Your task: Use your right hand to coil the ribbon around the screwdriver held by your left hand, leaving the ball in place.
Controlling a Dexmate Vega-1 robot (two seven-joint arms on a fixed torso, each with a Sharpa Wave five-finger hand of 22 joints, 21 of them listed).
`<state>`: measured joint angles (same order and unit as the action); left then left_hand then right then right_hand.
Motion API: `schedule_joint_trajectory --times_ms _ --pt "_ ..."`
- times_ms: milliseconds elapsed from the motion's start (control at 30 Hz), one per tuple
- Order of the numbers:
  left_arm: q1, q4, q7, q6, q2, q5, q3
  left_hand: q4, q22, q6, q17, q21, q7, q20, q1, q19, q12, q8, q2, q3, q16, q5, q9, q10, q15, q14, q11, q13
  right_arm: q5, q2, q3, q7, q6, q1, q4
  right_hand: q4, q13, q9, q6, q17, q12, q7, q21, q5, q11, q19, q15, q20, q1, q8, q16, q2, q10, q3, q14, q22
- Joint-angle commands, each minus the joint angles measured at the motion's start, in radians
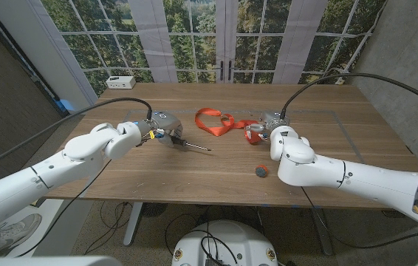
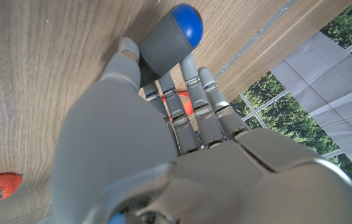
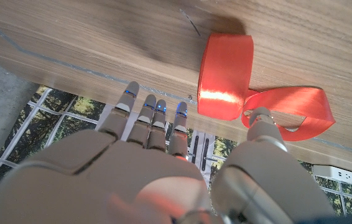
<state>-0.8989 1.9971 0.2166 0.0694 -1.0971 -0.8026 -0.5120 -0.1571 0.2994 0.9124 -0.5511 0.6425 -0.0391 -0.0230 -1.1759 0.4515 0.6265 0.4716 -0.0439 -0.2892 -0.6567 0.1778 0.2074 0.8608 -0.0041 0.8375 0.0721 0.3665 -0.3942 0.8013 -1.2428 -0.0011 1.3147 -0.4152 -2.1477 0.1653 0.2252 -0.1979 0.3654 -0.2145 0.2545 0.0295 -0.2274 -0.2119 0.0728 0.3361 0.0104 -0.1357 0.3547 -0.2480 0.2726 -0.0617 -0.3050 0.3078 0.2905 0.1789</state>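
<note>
My left hand [image 1: 159, 134] grips the screwdriver [image 1: 191, 145] by its grey, blue-capped handle [image 2: 168, 36]; the thin shaft points right, toward the table's middle. The orange ribbon [image 1: 213, 123] lies in loops on the table just behind the shaft tip, and one end is rolled into a ring [image 3: 225, 76]. Next to that ring is my right hand [image 1: 266, 131], fingers [image 3: 150, 118] stretched out and apart from it, while the thumb [image 3: 262, 126] overlaps the ribbon's tail. The small red and blue ball [image 1: 261, 171] sits on the table in front of my right hand, also seen as the ball [image 2: 0, 187].
A white box [image 1: 121, 81] stands at the table's back left corner, also seen as the white box [image 3: 344, 175]. Thin tape lines [image 1: 342, 129] mark the wood on the right. The table's front edge [image 1: 216, 199] runs just in front of the ball.
</note>
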Motion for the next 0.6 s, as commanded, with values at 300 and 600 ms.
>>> schedule_joint_trajectory --times_ms 300,600 --pt "0.002 -0.009 -0.001 -0.004 -0.002 0.006 -0.001 0.012 0.005 0.079 -0.004 0.015 0.026 -0.003 -0.096 -0.007 -0.005 -0.001 -0.107 -0.022 0.005 0.005 0.036 0.070 -0.223 0.107 0.065 0.245 0.099 -0.027 -0.092 -0.003 0.027 0.100 0.061 -0.003 0.004 -0.005 0.020 -0.005 -0.001 -0.007 0.004 -0.012 -0.008 0.008 -0.006 0.001 0.031 -0.008 0.005 0.011 -0.016 0.000 0.012 0.005" --pt "0.012 -0.019 0.005 -0.008 0.004 0.014 -0.005 0.011 0.005 0.081 -0.007 0.023 0.024 -0.002 -0.097 -0.009 -0.008 -0.002 -0.105 -0.023 0.005 0.004 0.037 0.074 -0.224 0.113 0.064 0.246 0.135 -0.045 -0.102 -0.020 0.010 0.113 0.104 -0.013 0.007 -0.008 0.074 -0.009 0.013 -0.014 0.003 -0.017 -0.009 0.021 -0.016 0.003 0.042 -0.025 0.016 0.013 -0.064 -0.007 0.043 0.006"
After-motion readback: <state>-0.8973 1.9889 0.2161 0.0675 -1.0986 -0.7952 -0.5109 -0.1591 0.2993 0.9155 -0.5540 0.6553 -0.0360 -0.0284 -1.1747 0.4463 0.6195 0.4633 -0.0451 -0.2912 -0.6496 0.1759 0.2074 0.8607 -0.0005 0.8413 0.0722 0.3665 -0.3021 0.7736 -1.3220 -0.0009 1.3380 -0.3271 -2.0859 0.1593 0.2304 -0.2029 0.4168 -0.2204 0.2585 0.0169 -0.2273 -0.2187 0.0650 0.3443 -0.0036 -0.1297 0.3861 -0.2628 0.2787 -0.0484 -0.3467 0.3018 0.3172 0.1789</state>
